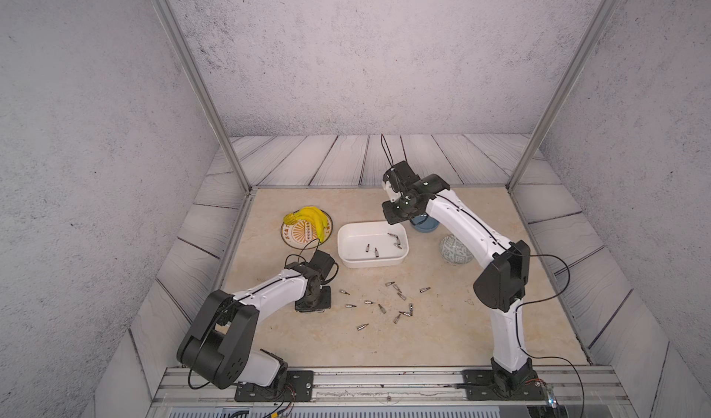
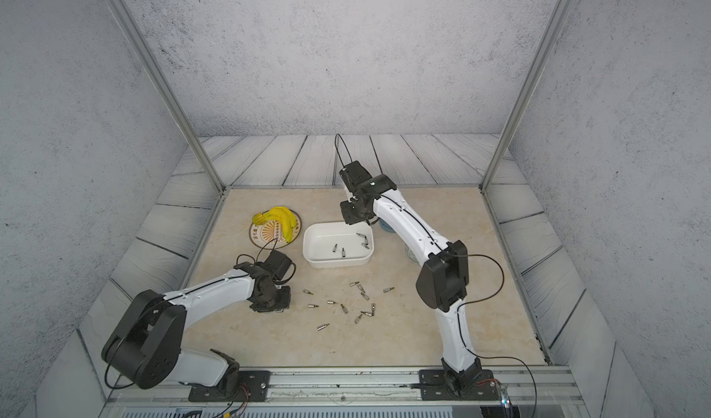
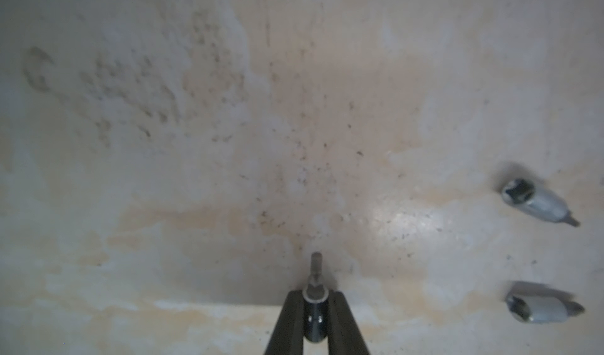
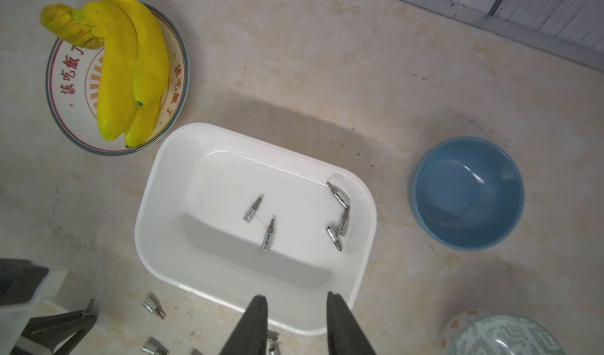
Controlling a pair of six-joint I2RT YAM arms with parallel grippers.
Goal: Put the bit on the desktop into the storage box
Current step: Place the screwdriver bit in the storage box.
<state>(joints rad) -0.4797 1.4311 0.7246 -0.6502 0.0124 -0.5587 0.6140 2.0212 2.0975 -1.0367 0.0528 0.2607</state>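
My left gripper [image 3: 315, 296] is shut on a small silver bit [image 3: 314, 288], held low over the beige desktop [image 1: 442, 339]; in both top views the wrist [image 1: 312, 300] hides the fingers. Several more bits [image 1: 398, 294] lie scattered on the desktop, two of them [image 3: 539, 203] close to the left gripper. The white storage box [image 1: 371, 260] stands behind them with several bits [image 4: 268, 234] inside. My right gripper [image 4: 296, 299] hangs open over the box's near rim [image 4: 157, 186], with nothing between its fingers.
A plate [image 1: 300, 235] with yellow bananas [image 1: 313, 217] sits left of the box. A blue bowl [image 4: 467, 193] and a grey-patterned bowl [image 1: 456, 250] stand to its right, partly under the right arm. Aluminium rails edge the desktop.
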